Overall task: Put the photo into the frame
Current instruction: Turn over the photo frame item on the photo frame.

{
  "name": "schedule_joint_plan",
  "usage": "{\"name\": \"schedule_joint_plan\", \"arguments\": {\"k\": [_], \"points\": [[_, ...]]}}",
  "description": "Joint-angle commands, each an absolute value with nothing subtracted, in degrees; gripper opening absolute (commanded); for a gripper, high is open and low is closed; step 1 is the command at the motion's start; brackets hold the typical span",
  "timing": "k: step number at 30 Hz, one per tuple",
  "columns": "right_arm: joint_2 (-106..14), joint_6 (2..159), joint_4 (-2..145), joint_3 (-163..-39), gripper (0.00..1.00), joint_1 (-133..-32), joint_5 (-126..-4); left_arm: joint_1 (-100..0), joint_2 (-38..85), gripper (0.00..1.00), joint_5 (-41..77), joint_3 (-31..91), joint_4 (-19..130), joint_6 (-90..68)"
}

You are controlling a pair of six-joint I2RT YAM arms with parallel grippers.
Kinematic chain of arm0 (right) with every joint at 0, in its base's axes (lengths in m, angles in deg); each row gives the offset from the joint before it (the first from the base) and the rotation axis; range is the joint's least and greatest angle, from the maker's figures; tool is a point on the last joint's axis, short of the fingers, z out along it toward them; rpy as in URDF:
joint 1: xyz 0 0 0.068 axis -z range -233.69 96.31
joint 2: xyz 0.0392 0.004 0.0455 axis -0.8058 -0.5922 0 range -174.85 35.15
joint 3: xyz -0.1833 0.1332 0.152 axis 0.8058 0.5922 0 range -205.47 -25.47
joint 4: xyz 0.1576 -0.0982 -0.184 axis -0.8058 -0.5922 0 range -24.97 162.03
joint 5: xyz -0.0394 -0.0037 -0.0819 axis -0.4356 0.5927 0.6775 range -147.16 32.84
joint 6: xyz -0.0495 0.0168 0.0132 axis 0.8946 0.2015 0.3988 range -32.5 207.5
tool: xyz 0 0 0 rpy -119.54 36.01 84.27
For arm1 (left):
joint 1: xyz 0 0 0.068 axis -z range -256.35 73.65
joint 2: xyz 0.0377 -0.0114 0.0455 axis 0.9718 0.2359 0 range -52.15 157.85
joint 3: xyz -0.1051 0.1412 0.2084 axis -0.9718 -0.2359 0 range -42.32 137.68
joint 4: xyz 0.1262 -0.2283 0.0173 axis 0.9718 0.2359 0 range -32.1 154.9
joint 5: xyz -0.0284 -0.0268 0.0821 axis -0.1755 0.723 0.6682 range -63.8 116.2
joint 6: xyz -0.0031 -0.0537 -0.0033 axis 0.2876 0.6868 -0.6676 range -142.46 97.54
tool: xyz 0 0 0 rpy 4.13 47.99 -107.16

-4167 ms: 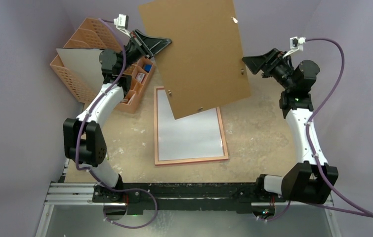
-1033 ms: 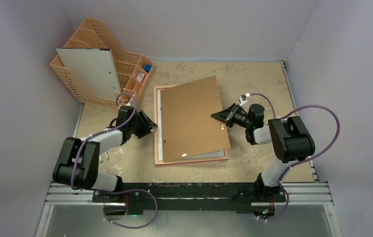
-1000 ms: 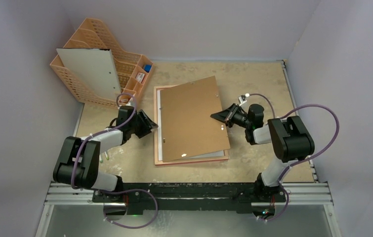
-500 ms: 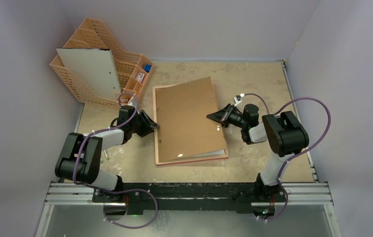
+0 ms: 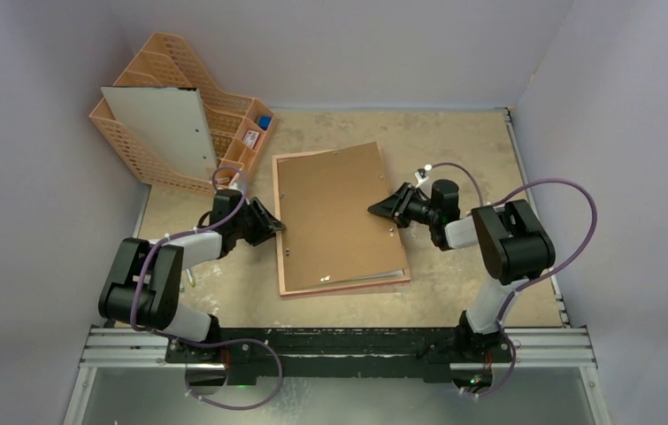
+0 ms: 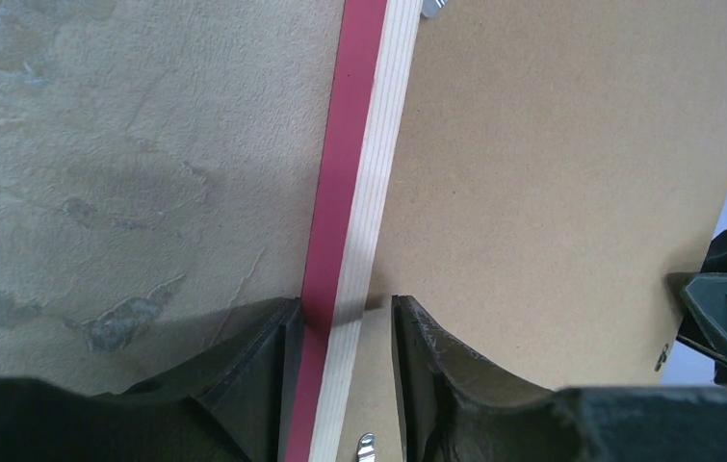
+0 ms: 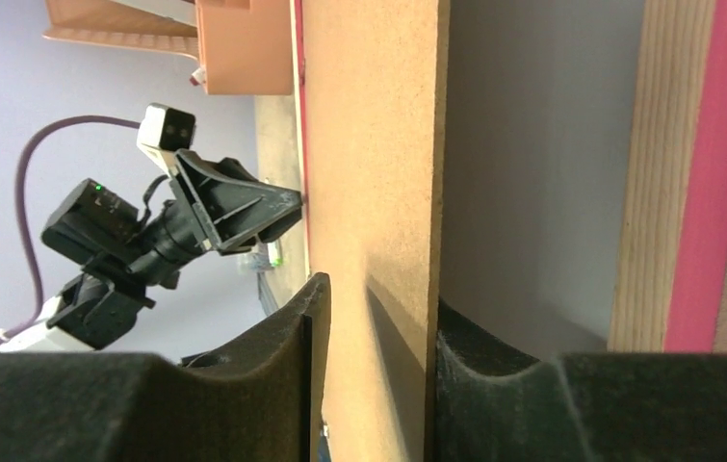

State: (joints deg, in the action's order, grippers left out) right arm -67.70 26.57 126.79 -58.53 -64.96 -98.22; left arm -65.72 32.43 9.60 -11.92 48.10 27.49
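Frame [image 6: 340,192] lies flat, brown backing board [image 5: 334,212] resting askew atop it.

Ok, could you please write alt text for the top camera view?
A brown backing board lies slightly askew on a pink-red picture frame mid-table, with the left gripper and right gripper at its sides. An orange desk organiser stands far left.

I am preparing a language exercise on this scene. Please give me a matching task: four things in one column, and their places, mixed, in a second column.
1 backing board
2 left gripper
3 right gripper
4 orange organiser

A astride the left rail of the frame
B far left of the table
C lying on the frame
D at the backing board's right edge

Pairs: 1-C, 2-A, 3-D, 4-B
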Motion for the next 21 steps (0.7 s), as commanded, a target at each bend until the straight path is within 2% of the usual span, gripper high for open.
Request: {"name": "schedule_joint_plan", "arguments": {"k": [1,8,12,16,21], "points": [[-62.9,35.7,115.5,-63.2,0.41,-65.8,-97.1,-65.7,32.3,0.42,10.5,-11.7,49.5,26.2],[-62.5,45.8,95.6,-70.7,0.6,-66.0,-93.4,-65.7,31.6,0.46,10.3,-12.1,48.9,26.2],[-61.4,50.7,86.9,-73.9,0.68,-67.0,-89.2,-65.7,31.1,0.48,10.0,-11.9,48.9,25.7],[-60.0,54.0,81.6,-74.7,0.73,-67.5,-86.1,-65.7,31.2,0.5,9.6,-12.1,48.1,25.7],[-59.7,56.4,78.7,-75.3,0.74,-68.7,-84.4,-65.7,31.4,0.52,8.4,-12.3,47.1,25.6]]}}
